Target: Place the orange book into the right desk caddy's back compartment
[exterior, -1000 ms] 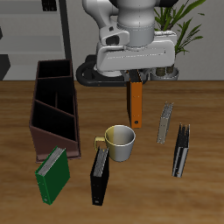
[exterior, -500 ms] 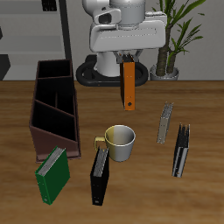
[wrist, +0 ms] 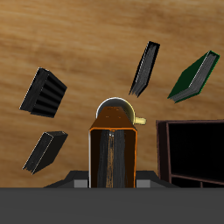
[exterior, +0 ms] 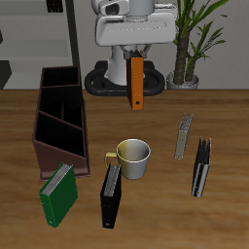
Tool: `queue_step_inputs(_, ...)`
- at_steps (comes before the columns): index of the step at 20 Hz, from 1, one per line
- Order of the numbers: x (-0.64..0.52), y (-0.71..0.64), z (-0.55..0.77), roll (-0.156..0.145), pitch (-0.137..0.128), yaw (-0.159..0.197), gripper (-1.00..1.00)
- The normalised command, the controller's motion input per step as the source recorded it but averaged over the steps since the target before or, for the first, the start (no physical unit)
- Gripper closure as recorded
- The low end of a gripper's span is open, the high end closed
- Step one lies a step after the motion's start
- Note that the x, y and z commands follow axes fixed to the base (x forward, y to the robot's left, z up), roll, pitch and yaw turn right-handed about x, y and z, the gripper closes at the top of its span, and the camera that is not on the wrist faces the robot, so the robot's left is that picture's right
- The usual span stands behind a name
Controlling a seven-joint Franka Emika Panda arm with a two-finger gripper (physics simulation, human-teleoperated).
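Aloft, the tool (exterior: 137, 55) grips the orange book (exterior: 137, 83); no writing legible.

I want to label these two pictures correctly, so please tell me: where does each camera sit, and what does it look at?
Exterior view: in front of the table and above it, facing the robot at the back; shows the arm lifting the orange book.
Wrist view: on the gripper, looking down past the held book at the table; shows the gripper's base.
Shared: orange book, mug, right desk caddy.
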Motion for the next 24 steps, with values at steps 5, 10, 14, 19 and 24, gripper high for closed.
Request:
queue_step_inputs(5, -0.47, -0.07, 0.04, 0.003, -0.009, 0.051, 1.0)
queue_step_inputs(10, -0.4, -0.22, 0.06, -0.021, 0.007, 0.025, 1.0)
queue_step_inputs(14, -0.4, -0.41, 0.02, -0.035, 0.051, -0.019, 1.0)
queue_step_inputs(19, -0.34, -0.43, 0.06, -0.04, 0.043, -0.01, 1.0)
queue_step_inputs(24, -0.29, -0.31, 0.02, -0.059, 0.0, 0.007, 1.0)
